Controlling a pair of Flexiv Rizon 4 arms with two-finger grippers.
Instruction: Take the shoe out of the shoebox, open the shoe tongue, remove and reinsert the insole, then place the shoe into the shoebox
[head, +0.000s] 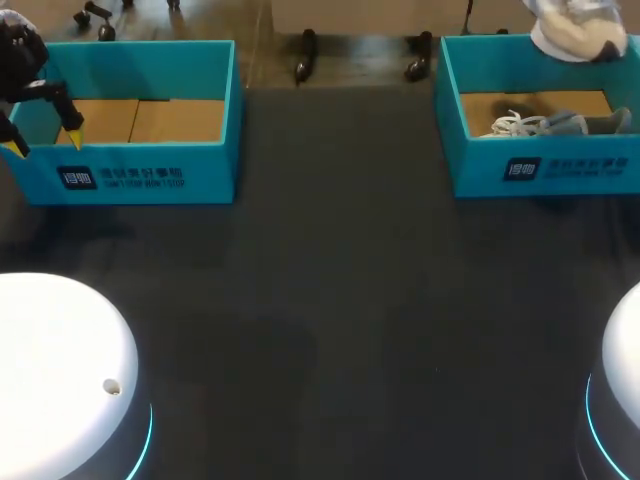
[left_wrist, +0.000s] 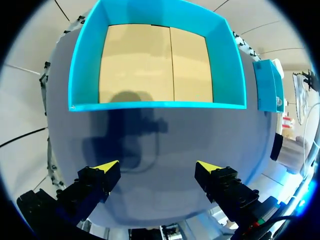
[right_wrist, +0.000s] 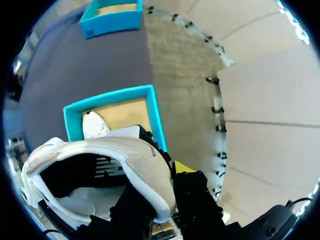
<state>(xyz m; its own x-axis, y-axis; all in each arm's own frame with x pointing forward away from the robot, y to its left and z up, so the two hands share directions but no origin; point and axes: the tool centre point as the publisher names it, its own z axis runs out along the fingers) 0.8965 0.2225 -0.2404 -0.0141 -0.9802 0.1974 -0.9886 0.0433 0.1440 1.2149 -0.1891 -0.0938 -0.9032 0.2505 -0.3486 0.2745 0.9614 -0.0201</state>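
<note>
Upper right of frame: right claw (right_wrist: 160, 186) grips white shoe (right_wrist: 142, 156) above right shoebox (head: 540, 168). Upper left: left claw (left_wrist: 157, 167) open.

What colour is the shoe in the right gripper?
The shoe is white, clearest in right wrist view.

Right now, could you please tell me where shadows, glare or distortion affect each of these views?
Left wrist view: the left pincer throws a soft shadow on the table before the empty shoebox, whose walls bow. Head view: the white shoe looks washed out. Right wrist view: that shoe looms large, stretched.
</note>
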